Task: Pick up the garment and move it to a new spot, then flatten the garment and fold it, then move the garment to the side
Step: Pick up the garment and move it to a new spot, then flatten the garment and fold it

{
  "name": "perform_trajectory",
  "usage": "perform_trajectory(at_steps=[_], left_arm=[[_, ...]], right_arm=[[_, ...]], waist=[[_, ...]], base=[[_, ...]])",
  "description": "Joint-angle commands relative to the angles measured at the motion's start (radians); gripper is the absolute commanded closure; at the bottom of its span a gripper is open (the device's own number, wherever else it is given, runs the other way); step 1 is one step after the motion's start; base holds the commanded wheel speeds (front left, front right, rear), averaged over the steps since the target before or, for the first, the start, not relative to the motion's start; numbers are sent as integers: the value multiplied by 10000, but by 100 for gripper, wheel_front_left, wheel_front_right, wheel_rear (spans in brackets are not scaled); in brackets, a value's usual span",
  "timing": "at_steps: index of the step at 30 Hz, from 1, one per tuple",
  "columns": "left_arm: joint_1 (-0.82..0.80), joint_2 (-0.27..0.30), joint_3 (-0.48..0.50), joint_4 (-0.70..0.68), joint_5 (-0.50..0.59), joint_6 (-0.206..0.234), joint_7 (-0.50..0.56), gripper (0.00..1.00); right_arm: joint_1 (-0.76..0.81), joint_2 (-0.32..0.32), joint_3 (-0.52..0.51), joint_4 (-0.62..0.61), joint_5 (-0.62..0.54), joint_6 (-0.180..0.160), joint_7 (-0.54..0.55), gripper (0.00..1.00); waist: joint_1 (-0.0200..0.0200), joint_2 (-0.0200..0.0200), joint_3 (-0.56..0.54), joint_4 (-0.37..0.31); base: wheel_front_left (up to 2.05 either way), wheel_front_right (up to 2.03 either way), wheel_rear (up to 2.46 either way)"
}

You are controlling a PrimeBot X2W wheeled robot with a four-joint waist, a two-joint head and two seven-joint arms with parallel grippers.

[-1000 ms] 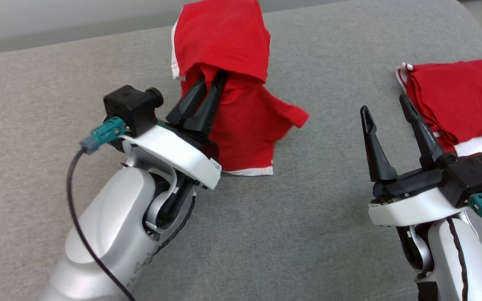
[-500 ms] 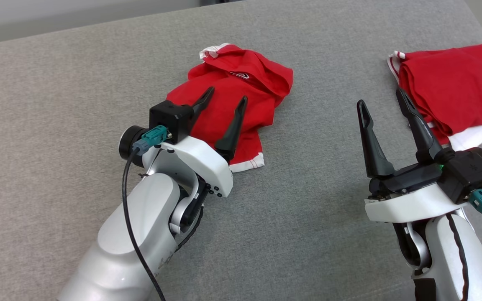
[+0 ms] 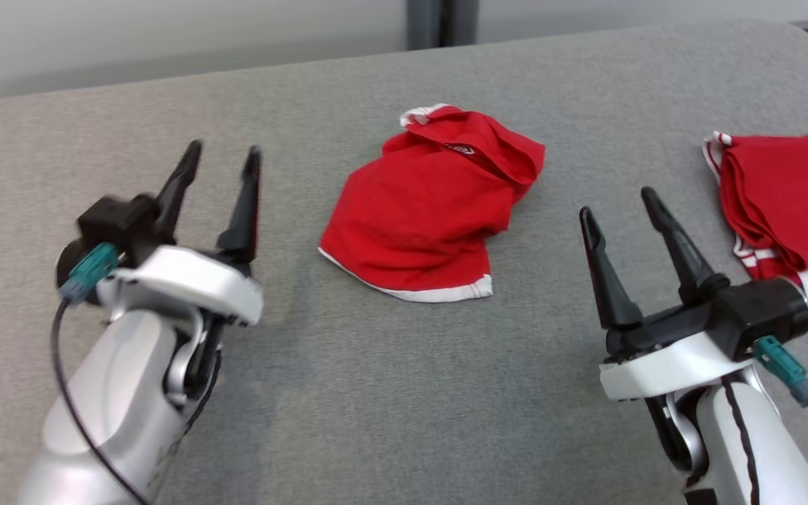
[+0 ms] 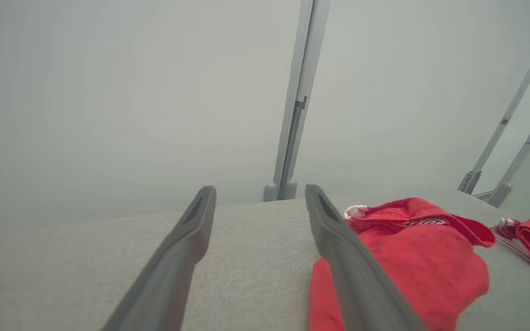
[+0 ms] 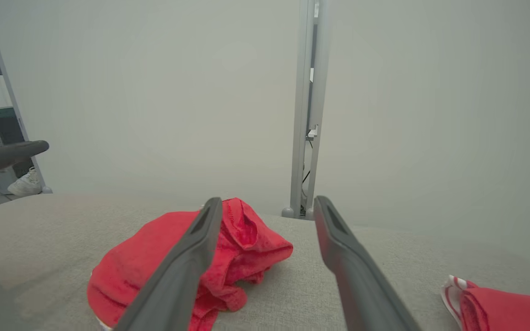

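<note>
The grey padded desk [image 3: 390,393] takes up most of the head view, with a pale wall behind its far edge. Near its middle lies the garment [image 3: 425,224], red and crumpled. It is bunched on itself, with a white hem [image 3: 418,291] along its near edge and a bit of white trim at the far end. It sits free on the desk with nothing touching it. That suggests the move to a new spot is done and flattening comes next.

At the right edge of the desk, well apart, lies a red pile [image 3: 783,203] that looks folded, probably set aside there to keep the middle free.

The left pincer [image 3: 225,151] hangs to the left of the garment, clear of it and slightly blurred. Its jaws are spread wide and hold nothing. The right pincer [image 3: 614,200] stands between the garment and the pile, a little nearer the robot, also spread wide and empty.

With one pincer on each side of the garment, they seem well placed to take opposite edges and pull the cloth flat. The hem is the clearest edge to grip. The folds at the far end hide the other edges, so a grab there could catch more than one layer.
</note>
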Motion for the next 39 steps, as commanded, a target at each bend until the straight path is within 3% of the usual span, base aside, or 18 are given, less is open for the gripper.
perform_trajectory(at_steps=[1, 6, 8, 17, 25, 39], left_arm=[[372, 124, 230, -148, 86, 7, -62, 0], [1698, 455, 1530, -1475, 1069, 228, -70, 0], [2421, 224, 2018, -2141, 1543, 320, -65, 0], [4157, -1137, 3371, -3134, 2707, -715, -68, 0], [4305, -1669, 3937, -2897, 3226, -1336, -69, 0], [4066, -1882, 3993, -2466, 3573, -1711, -69, 0]], right_arm=[[151, -48, 38, 148, -113, -3, -57, 0], [398, -129, 14, 476, -89, -3, -58, 0], [493, -115, -70, 504, -85, -3, -58, 0], [818, -141, -215, 591, -44, -3, -56, 0], [825, -117, -242, 1238, 66, -3, 22, 0], [136, -55, -170, 3404, 385, -3, 562, 0]], waist=[[0, 0, -243, 308], [0, 0, -505, 747], [0, 0, -595, 887], [0, 0, -785, 1432], [0, 0, -771, 1625], [0, 0, -381, 2129]], base=[[0, 0, 0], [0, 0, 0], [0, 0, 0], [0, 0, 0], [0, 0, 0], [0, 0, 0]])
